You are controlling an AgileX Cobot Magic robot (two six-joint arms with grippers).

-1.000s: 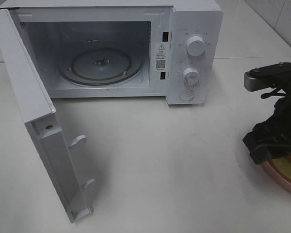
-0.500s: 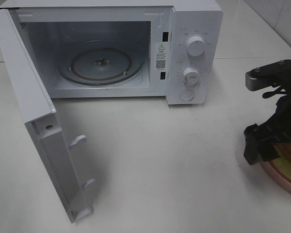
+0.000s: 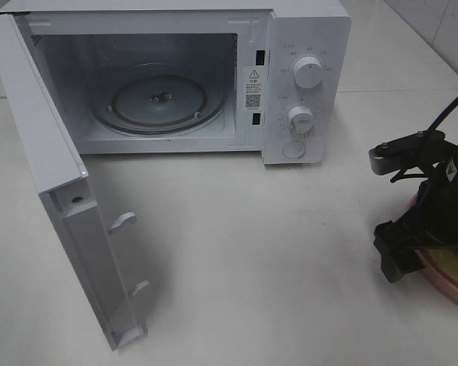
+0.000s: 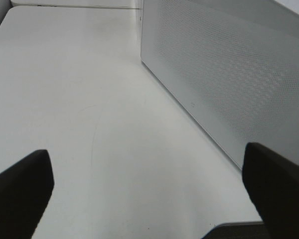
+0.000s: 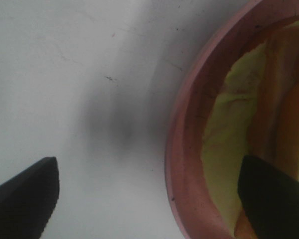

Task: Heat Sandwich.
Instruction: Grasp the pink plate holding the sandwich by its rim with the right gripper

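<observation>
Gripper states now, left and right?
Left gripper: open, holding nothing.
Right gripper: open, holding nothing, over the rim of the pink plate.

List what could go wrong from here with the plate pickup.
1. The open right tool straddles the rim of the pink plate; its inner finger may dig into the sandwich.
2. A one-sided rim grip could let the plate tilt and the sandwich slide on the way to the microwave.
</observation>
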